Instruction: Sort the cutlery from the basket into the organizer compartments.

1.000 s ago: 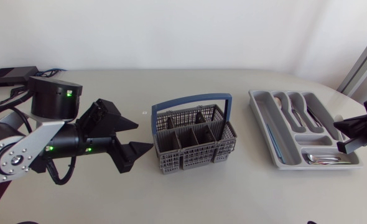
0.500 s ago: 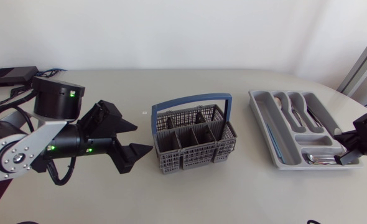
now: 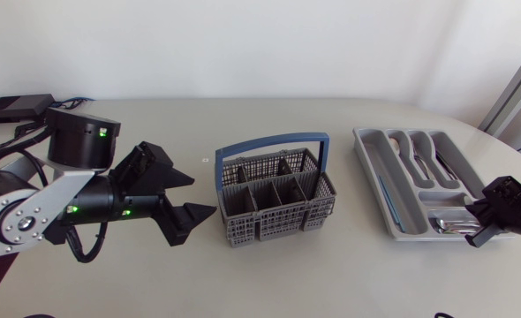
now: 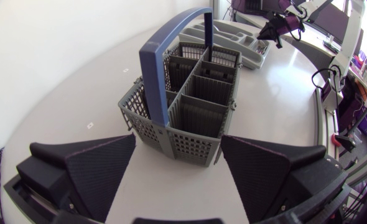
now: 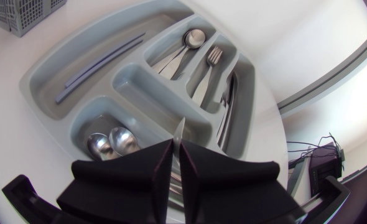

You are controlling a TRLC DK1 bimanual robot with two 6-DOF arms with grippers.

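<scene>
Over the organizer (image 3: 375, 181), at the end holding the teaspoons (image 5: 112, 143), a slim metal piece of cutlery (image 5: 178, 127) is pinched between the near-closed fingers of the right claw (image 5: 176, 149). Its tip is seen near the wall between the middle compartment and the teaspoon pocket. If it is released from here, a landing across that wall or among the teaspoons is judged possible. A slip or swivel may also be allowed by the narrow, edge-on grip. The left claw (image 3: 203, 194) is held spread just beside the basket (image 4: 190, 140), not touching it; no cutlery is visible inside.
</scene>
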